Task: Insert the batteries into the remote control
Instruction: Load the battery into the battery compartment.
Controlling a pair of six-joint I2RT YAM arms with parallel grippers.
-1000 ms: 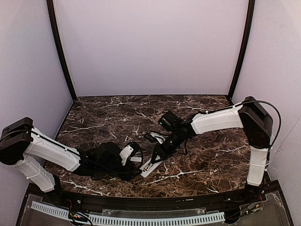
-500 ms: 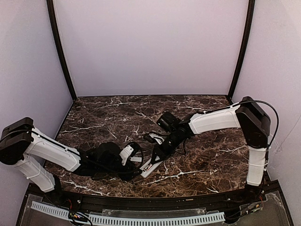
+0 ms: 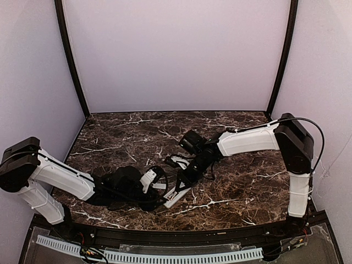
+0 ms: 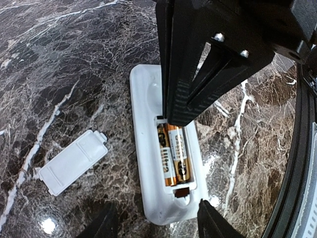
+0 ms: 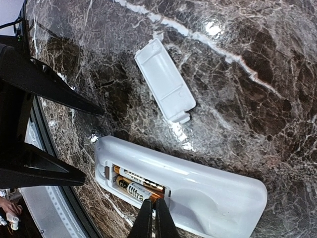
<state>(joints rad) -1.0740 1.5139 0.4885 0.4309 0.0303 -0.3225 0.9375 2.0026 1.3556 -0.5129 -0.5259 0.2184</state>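
Observation:
The white remote control (image 4: 146,148) lies back up on the marble table, with its compartment open. Two batteries (image 4: 173,153), gold and dark, lie side by side inside the compartment. My left gripper (image 4: 156,220) is open, with its fingers on either side of the remote's near end and not touching it. My right gripper (image 5: 151,215) is shut and empty. Its tips rest at the inner end of the batteries (image 5: 136,186) in the remote (image 5: 213,191). In the top view the right gripper (image 3: 181,180) stands over the remote (image 3: 175,196), and the left gripper (image 3: 160,193) is beside it.
The small flat white cover piece (image 4: 72,161) lies loose on the table left of the remote, and it also shows in the right wrist view (image 5: 166,87). The left gripper's black fingers (image 5: 44,84) reach in beside the remote. The table's front edge is close behind.
My right arm has shifted slightly to the left, with its shut tips staying over the remote. The left arm and the remote have not visibly moved.

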